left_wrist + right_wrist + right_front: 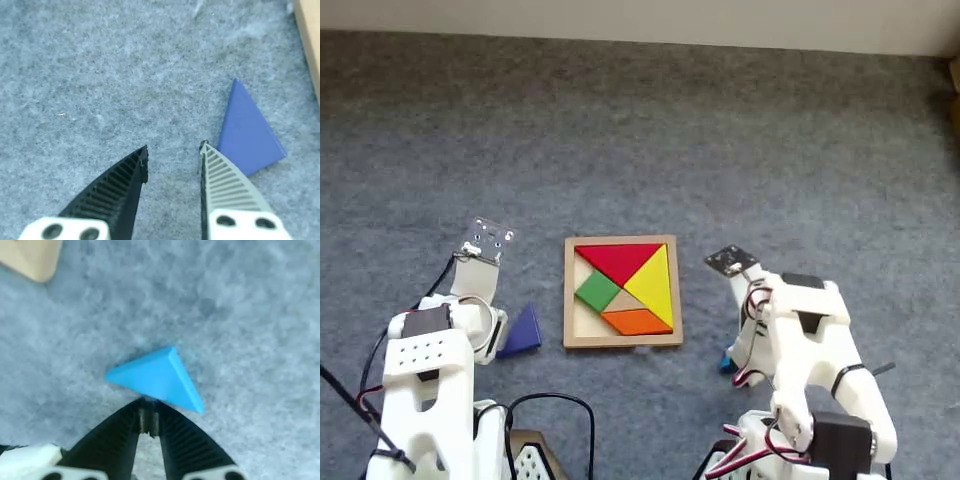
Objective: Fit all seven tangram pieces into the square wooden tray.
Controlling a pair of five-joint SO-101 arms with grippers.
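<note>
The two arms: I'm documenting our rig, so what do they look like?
The left arm and right arm are white plastic with black and red cables. The left gripper has one black and one pale grey ribbed finger; the right gripper has two black.

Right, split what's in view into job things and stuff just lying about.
Job: wooden tray, red triangle, yellow triangle, green square, orange piece, tan triangle, dark blue triangle, light blue triangle.
Lying about: grey carpet, black cable.

Mostly hidden behind right arm (810, 340): light blue triangle (727, 364); tray (309, 40) wholly in view.
</note>
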